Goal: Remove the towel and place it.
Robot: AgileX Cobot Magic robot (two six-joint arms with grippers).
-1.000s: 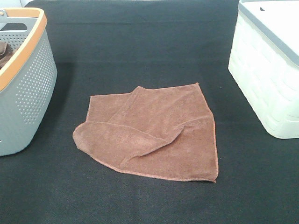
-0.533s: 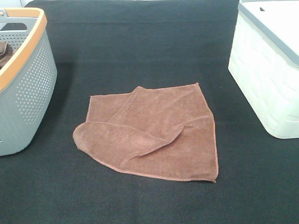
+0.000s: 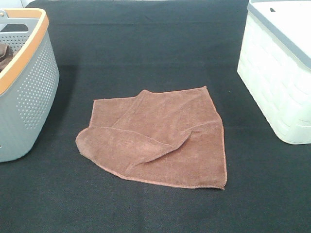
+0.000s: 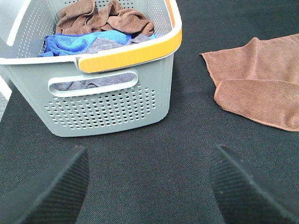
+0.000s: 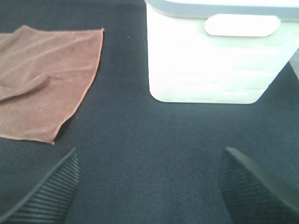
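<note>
The towel (image 3: 155, 138) lies loosely folded on the counter (image 3: 146, 58), apparently placed; my left gripper (image 4: 147, 186) and right gripper (image 5: 149, 186) hang wide, empty.

There are no words, numbers or signs to read here, not on the towel (image 3: 158, 138) and not on the 2 baskets.
</note>
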